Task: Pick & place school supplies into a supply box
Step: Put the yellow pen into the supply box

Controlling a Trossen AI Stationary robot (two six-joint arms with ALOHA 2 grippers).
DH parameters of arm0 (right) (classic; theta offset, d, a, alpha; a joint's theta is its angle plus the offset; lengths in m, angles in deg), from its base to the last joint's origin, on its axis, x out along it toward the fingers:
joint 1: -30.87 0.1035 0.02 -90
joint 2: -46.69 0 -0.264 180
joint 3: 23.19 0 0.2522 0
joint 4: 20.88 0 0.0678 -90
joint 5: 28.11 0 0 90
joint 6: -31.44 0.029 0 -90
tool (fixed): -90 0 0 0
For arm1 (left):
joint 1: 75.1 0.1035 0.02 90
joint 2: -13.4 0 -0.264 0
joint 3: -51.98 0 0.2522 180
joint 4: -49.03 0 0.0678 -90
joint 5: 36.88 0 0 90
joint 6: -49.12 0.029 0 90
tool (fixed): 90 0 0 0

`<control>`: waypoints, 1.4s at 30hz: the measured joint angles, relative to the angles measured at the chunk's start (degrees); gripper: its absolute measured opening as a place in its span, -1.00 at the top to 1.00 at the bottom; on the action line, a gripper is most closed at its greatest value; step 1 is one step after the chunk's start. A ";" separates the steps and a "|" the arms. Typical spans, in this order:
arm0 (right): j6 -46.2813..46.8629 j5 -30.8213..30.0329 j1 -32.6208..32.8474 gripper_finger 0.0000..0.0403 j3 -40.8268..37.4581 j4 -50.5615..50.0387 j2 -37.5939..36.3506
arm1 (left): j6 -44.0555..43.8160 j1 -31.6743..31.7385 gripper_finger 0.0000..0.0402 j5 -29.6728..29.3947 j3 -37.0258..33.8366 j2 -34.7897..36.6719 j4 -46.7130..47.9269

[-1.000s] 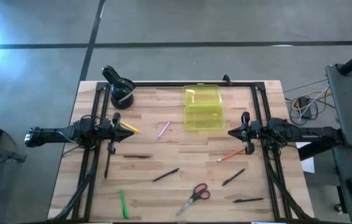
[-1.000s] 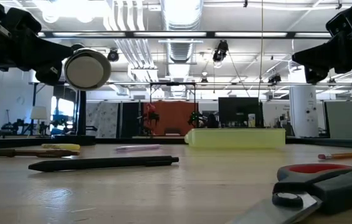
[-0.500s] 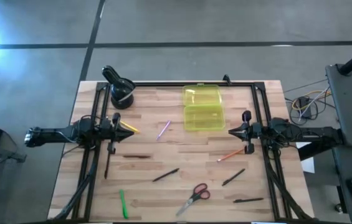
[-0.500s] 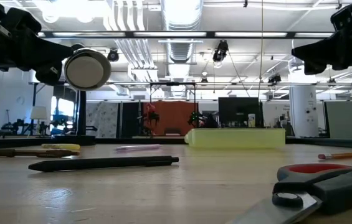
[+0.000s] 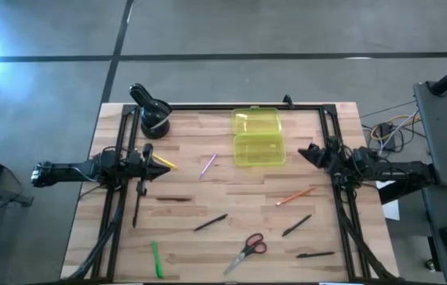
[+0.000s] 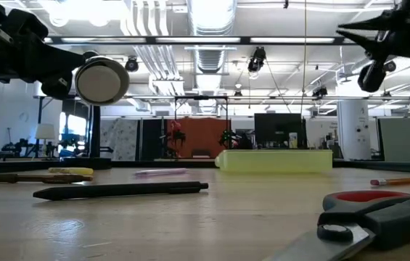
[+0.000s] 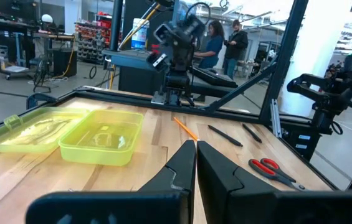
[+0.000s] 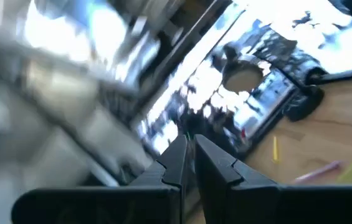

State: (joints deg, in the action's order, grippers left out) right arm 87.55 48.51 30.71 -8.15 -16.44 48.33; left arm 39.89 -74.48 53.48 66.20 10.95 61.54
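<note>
1. Yellow-green and translucent, the supply box (image 5: pixel 259 149) is sitting in the upper middle of the high view with its lid (image 5: pixel 255 121) folded open above it; nothing appears to be lying inside yet.
2. The right gripper (image 5: pixel 303 150) is swinging: half a second ago it was pointing level at centre right, and now its tip is angling up toward the box's right edge. Its fingers (image 8: pixel 174 163) are pressed nearly together and carrying nothing.
3. The right wrist view is smearing with that motion, so the arm is lifting away from the table.
4. The left gripper (image 5: pixel 163 162) is staying where it was at centre left, jaws closed and empty, its tip over the yellow pencil (image 5: pixel 165 164).
5. The supplies are all lying loose on the wood: pink-purple pen (image 5: pixel 207 165), orange pencil (image 5: pixel 295 195), green pen (image 5: pixel 157 259), scissors (image 5: pixel 246 251) and several black pens (image 5: pixel 210 223).
6. So the task is barely beginning.
</note>
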 joint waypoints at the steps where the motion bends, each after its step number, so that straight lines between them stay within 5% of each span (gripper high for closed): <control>1: 3.24 -3.31 0.00 0.89 0.00 0.46 0.00 | 0.00 0.00 1.00 0.00 0.01 0.01 -0.01; 7: 15.73 -14.36 0.00 0.89 0.00 2.99 0.07 | 0.74 0.03 1.00 -2.07 0.00 -0.04 -2.76; 14: 15.48 -16.22 0.02 0.89 0.00 13.42 1.50 | -8.10 0.01 1.00 -1.55 -0.01 -0.01 -24.27; 19: 3.39 -16.22 0.02 0.89 2.62 27.17 5.27 | -13.33 0.01 1.00 -4.06 -0.01 -0.01 -46.96; 28: -14.27 -16.25 0.02 0.89 17.66 27.08 19.51 | -17.25 0.01 1.00 -7.34 0.97 -0.01 -78.16; 36: -22.18 -14.82 0.02 0.89 29.28 26.82 33.01 | -5.61 0.01 1.00 -9.95 4.30 -0.01 -80.85; 42: -24.86 -14.50 0.00 0.89 37.26 26.85 39.67 | -8.42 0.01 1.00 -12.42 9.28 -0.16 -80.80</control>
State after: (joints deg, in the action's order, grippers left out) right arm 62.68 34.01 30.71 29.11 10.40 88.00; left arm 31.46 -74.47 41.06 75.48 10.79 -19.27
